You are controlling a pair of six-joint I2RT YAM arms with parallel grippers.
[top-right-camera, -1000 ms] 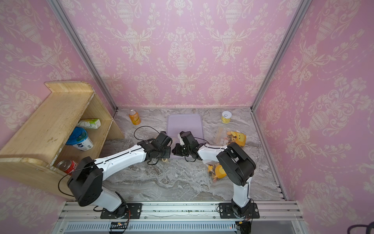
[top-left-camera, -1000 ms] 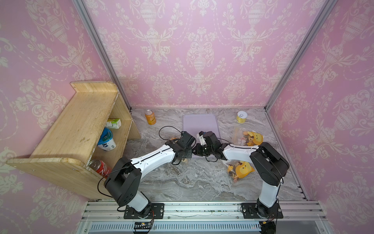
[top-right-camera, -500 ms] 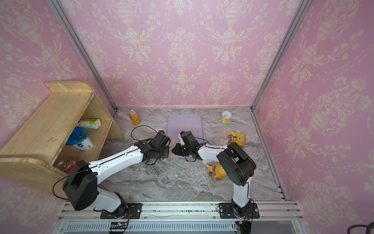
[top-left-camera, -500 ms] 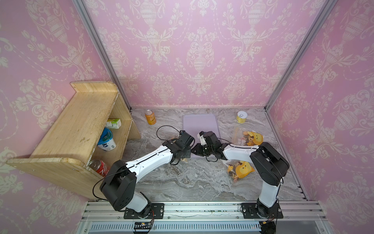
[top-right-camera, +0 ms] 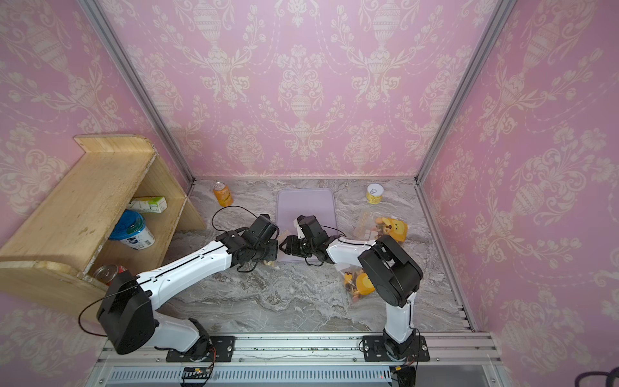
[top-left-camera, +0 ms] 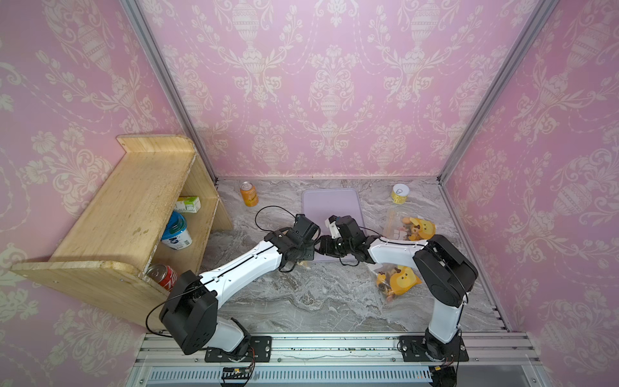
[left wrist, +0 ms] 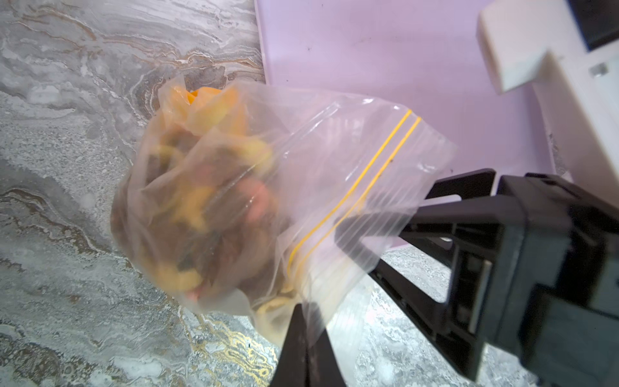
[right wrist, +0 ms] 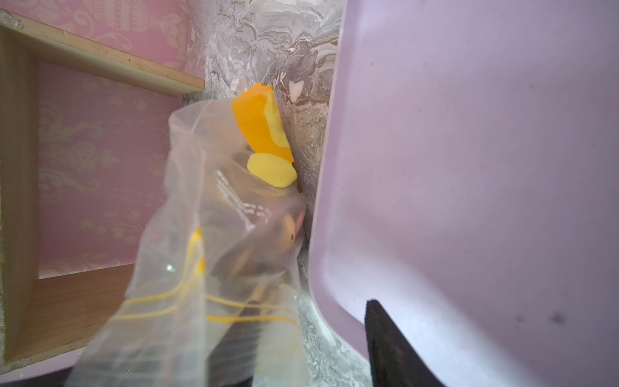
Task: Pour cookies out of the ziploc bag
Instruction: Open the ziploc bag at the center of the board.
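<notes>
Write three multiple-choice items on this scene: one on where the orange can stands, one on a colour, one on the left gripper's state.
1. Where does the orange can stand?
A) on the table, between the wooden shelf and the lavender tray
B) inside the shelf
C) on the tray

2. What colour are the zip lines of the held ziploc bag?
A) blue
B) red
C) yellow

3. The left gripper is:
A) open over the tray
B) shut on the ziploc bag
C) out of sight

Answers:
1. A, since both top views show the can on bare marble between the two.
2. C, since the left wrist view shows two yellow lines.
3. B, since the bag hangs from its closed fingers.
</notes>
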